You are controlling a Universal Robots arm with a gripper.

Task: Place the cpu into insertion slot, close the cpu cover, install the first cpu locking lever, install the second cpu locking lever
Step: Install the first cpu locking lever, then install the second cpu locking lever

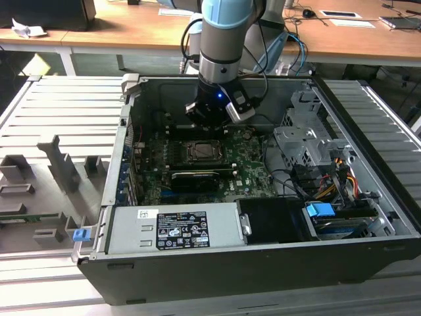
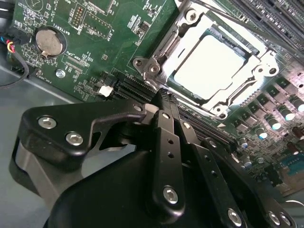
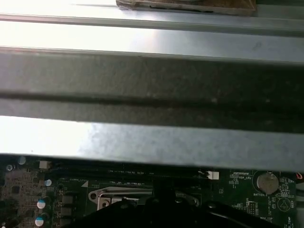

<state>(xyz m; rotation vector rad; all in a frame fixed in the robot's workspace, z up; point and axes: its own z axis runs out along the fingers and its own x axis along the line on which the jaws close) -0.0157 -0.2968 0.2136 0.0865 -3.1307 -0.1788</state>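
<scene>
My gripper (image 2: 164,102) looks clenched and empty in the second wrist view, fingers pressed together, tip hovering at the near corner of the socket. Just past it, in the upper right of that frame, the cpu (image 2: 209,66) already sits flat in the insertion slot (image 2: 178,88), its dull silver top glaring under the light. The cpu cover (image 2: 259,71) appears down, framing the chip. I judge a locking lever is the step in hand, calling for a careful sideways push. In the exterior view the slot sits mid-frame inside the computer case (image 1: 197,263).
</scene>
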